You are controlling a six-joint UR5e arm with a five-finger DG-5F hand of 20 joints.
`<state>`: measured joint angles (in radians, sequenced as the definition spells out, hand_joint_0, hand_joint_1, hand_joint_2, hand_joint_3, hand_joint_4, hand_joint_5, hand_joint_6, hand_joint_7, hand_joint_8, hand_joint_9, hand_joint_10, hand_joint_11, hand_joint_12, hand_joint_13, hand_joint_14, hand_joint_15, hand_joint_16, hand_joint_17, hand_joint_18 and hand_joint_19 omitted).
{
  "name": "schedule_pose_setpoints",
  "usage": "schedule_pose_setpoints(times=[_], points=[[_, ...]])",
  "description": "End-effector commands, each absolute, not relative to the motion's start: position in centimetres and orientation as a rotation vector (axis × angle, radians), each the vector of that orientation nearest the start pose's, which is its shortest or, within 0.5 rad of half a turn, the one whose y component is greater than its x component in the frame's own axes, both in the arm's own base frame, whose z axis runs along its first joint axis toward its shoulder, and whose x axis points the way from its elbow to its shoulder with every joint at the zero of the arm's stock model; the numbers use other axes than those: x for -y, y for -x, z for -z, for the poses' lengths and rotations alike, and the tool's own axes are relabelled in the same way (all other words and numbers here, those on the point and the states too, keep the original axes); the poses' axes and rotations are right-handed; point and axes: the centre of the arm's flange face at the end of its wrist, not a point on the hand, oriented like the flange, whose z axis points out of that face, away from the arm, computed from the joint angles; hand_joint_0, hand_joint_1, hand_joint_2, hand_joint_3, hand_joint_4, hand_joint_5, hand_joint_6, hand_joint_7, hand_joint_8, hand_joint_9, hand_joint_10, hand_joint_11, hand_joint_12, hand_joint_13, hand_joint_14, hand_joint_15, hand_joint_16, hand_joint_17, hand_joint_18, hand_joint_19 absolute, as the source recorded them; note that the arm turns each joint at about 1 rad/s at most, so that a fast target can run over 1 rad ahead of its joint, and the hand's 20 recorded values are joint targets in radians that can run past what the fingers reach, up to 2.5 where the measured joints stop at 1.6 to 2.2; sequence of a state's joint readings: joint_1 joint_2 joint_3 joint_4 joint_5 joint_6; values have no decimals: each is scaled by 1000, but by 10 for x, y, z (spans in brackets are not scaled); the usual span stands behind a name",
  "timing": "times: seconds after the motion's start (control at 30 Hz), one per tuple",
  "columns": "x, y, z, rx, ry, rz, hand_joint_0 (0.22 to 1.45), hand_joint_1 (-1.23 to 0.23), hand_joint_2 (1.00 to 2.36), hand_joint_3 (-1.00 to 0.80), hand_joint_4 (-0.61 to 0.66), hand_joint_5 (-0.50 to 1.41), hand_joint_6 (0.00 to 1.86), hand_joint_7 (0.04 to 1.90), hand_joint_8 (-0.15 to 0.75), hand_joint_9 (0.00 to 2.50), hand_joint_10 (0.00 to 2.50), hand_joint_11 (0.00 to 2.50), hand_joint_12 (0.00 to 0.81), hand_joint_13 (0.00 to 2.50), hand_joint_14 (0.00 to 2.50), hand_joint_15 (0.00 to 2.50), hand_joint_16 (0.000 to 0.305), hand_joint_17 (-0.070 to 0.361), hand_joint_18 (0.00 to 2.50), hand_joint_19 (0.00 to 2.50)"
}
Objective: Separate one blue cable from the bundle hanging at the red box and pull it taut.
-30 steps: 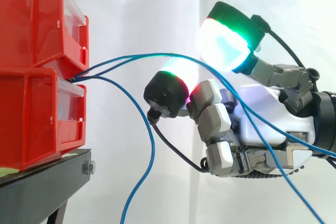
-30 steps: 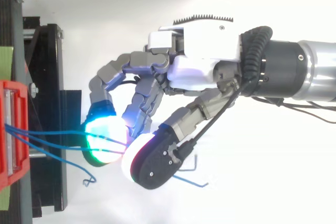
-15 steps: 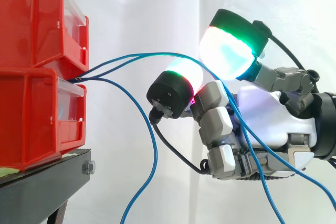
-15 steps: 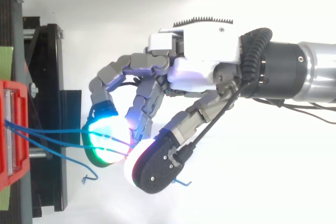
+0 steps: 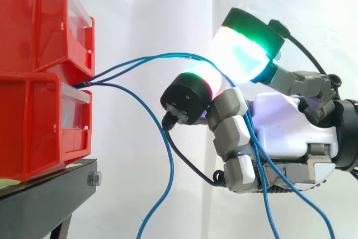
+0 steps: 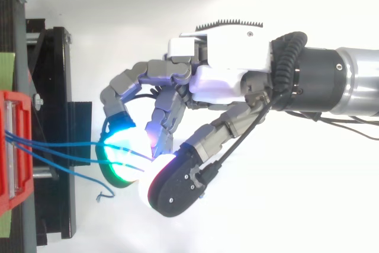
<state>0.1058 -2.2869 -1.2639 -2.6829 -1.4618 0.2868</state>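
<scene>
White curtain (image 5: pixel 156 4) behind; blue cables (image 5: pixel 173 55) draped across hand (image 5: pixel 285 132).

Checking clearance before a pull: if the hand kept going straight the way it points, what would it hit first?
Probably the front of the red bins to its left. The blue cables run from there into the hand. Both views suggest they line up.

Red bins (image 5: pixel 39 76); blue cables (image 5: pixel 151 60); black stand (image 5: pixel 39 205); white curtain (image 5: pixel 156 4). White-shelled hand (image 5: pixel 285 132) with grey links; fingers (image 5: pixel 240 54) tipped in pads glowing white-cyan, banded green and red, backed in black.
</scene>
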Motion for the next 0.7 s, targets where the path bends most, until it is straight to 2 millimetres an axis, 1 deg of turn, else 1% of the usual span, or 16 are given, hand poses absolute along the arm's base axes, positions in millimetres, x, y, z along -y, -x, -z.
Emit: schedule_pose_setpoints(times=[0.0,0.17,0.33,0.43,0.5,0.67], points=[[65,-754,-232,-1023,-1381,-1446,648,-858,1012,-376,126,-163,834,1227,355,1132,19,760,400,1189,19,543,45,101,1132,530],[65,-754,-232,-1024,-1380,-1445,597,-719,1000,-498,159,-147,777,1159,354,1122,21,736,400,1182,18,547,46,103,1127,541],[64,-754,-232,-1025,-1379,-1446,578,-658,1000,-500,165,-138,751,1176,352,1119,18,734,403,1183,18,543,47,106,1126,548],[64,-754,-232,-1024,-1380,-1447,580,-662,1000,-500,158,-135,741,1196,354,1118,21,728,405,1183,18,544,47,106,1124,549],[64,-754,-232,-1024,-1380,-1447,608,-698,1002,-471,156,-134,737,1211,354,1113,21,725,405,1178,18,539,46,104,1119,543],[63,-754,-233,-1023,-1377,-1448,624,-778,1015,-292,131,-147,762,1209,357,1092,21,739,407,1167,18,540,47,105,1116,535]])
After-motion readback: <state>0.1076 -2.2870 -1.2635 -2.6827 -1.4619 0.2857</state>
